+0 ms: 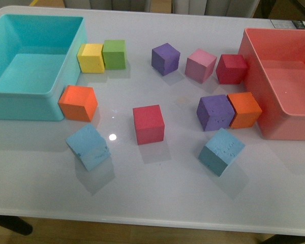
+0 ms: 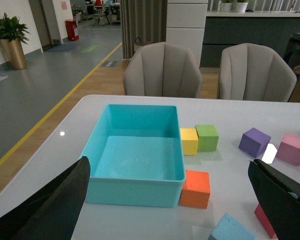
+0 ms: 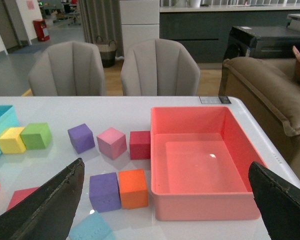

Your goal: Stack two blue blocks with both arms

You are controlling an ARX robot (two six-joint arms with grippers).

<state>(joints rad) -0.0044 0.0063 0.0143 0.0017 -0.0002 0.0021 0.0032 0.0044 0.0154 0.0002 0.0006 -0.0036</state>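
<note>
blue foam is the worry: both blocks sit askew on the tabletop (image 1: 157, 195), well apart, the left blue block (image 1: 89, 146) at 8 o'clock of the middle red cube (image 1: 148, 124), the right blue block (image 1: 221, 151) at 4 o'clock. neither is held; left gripper (image 2: 168, 167) and right gripper (image 3: 166, 167) both hang with jaws wide apart. a grasp not squared to those turned faces could twist a block, so the stack lands crooked and slides off.
</note>
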